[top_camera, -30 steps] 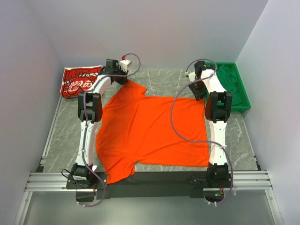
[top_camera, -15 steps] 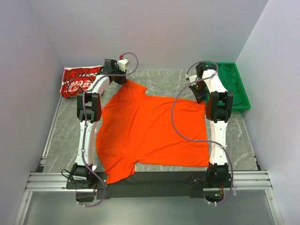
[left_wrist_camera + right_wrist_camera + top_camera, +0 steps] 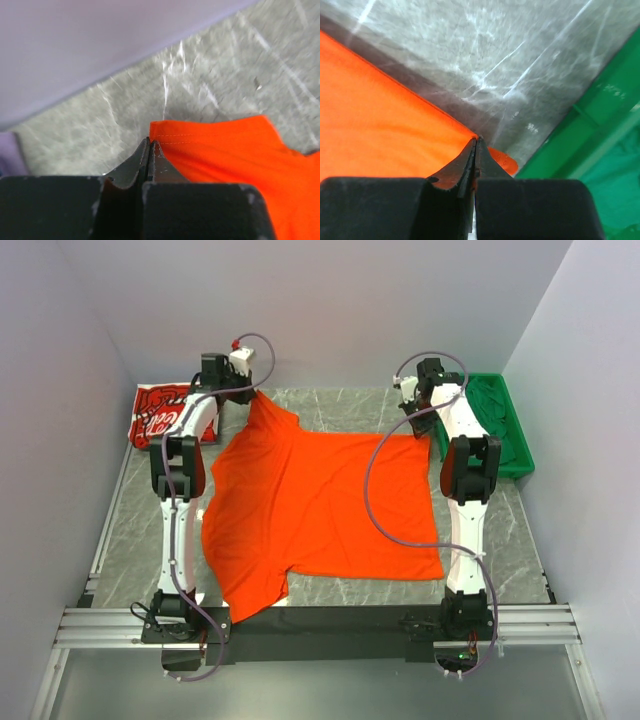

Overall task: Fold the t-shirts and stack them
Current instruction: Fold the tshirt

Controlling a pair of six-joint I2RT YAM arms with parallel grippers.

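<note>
Grey marbled table (image 3: 360, 410), lilac walls (image 3: 330, 310) — orange t-shirt (image 3: 320, 510) spread, green tray (image 3: 515, 468) rt.

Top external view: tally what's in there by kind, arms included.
T-shirts: 3 (orange t-shirt, red t-shirt, green t-shirt)
Trays: 1 (green tray)
Robot arms: 2 (left arm, right arm)
Total: 6
</note>
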